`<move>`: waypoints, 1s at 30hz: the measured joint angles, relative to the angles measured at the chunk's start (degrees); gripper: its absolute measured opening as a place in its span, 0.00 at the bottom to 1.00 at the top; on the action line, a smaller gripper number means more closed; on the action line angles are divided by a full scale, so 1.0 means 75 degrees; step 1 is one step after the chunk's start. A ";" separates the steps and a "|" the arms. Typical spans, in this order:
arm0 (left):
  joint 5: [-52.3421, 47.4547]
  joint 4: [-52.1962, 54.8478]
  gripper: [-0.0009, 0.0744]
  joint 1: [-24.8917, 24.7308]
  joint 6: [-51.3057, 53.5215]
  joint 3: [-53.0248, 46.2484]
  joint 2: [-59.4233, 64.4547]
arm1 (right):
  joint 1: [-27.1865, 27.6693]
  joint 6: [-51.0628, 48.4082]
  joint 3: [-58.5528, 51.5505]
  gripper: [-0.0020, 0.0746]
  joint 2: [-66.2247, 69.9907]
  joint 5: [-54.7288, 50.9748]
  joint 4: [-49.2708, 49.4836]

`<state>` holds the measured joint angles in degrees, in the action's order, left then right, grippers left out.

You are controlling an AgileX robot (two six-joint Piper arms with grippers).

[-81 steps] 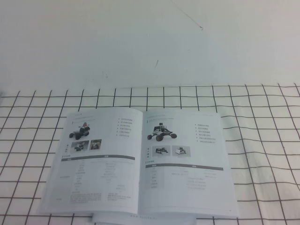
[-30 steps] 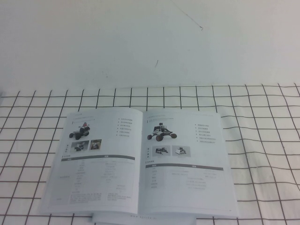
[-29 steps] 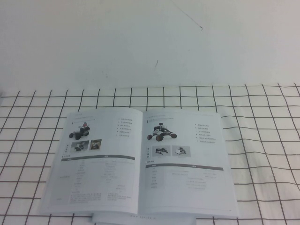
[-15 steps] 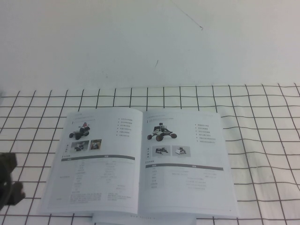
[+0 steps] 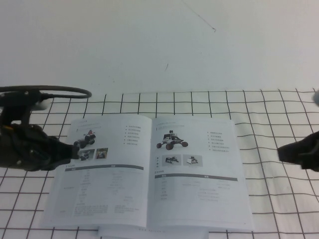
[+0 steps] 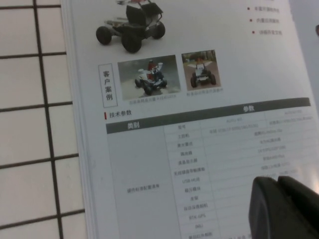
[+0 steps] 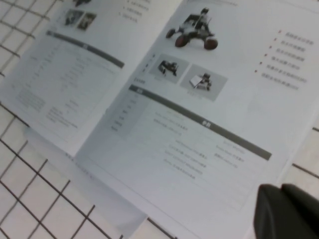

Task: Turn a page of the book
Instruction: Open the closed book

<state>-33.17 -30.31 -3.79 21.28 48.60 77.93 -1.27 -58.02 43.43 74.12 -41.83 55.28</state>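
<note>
The book [image 5: 114, 199] lies open and flat on the checked cloth. The page [image 5: 197, 172], its right leaf, shows a black rover above two small photos; it also shows in the right wrist view [image 7: 199, 124]. My left gripper [image 5: 75, 152] is shut and empty, low over the outer edge of the left leaf, the one with the red-topped rider [image 6: 134, 22]. Its fingers [image 6: 266, 204] press together over the table of text. My right gripper [image 5: 281, 152] is shut and empty, to the right of the book and apart from it. Its fingers [image 7: 271, 211] hover near the page's outer edge.
A black-and-white checked cloth [image 5: 279, 114] covers the near table, and bare white surface [image 5: 149, 45] lies beyond. A plain white sheet [image 5: 149, 233] sticks out under the book's near edge; it also shows in the right wrist view [image 7: 112, 201]. A black cable [image 5: 60, 90] loops over the left arm.
Both arms have come into view. The left gripper came in from the left to the left leaf's outer edge. The right gripper entered from the right. The book has not moved.
</note>
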 joint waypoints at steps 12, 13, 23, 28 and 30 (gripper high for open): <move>0.1278 0.0207 0.01 -0.0307 -0.0232 0.0057 0.1740 | -0.1928 0.0964 0.1717 0.10 0.2771 0.0692 -0.1726; 0.1311 0.0225 0.01 -0.0254 -0.0290 0.0069 0.1882 | -0.1928 0.0966 0.1811 0.14 0.2895 0.0737 -0.1744; 0.1299 0.0288 0.01 -0.0109 -0.0374 0.0069 0.2977 | -0.1928 0.1528 0.2352 0.61 0.4034 0.1069 -0.1820; 0.1323 0.0254 0.01 -0.0109 -0.0374 0.0075 0.3040 | -0.1928 0.2029 0.2435 0.63 0.4596 0.1356 -0.1926; 0.1323 0.0215 0.01 -0.0109 -0.0374 0.0075 0.3040 | -0.1913 0.2427 0.2441 0.63 0.4753 0.1450 -0.1954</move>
<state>-23.25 -28.69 -4.60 18.47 49.16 100.73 -15.62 -39.82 61.73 109.77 -30.96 40.62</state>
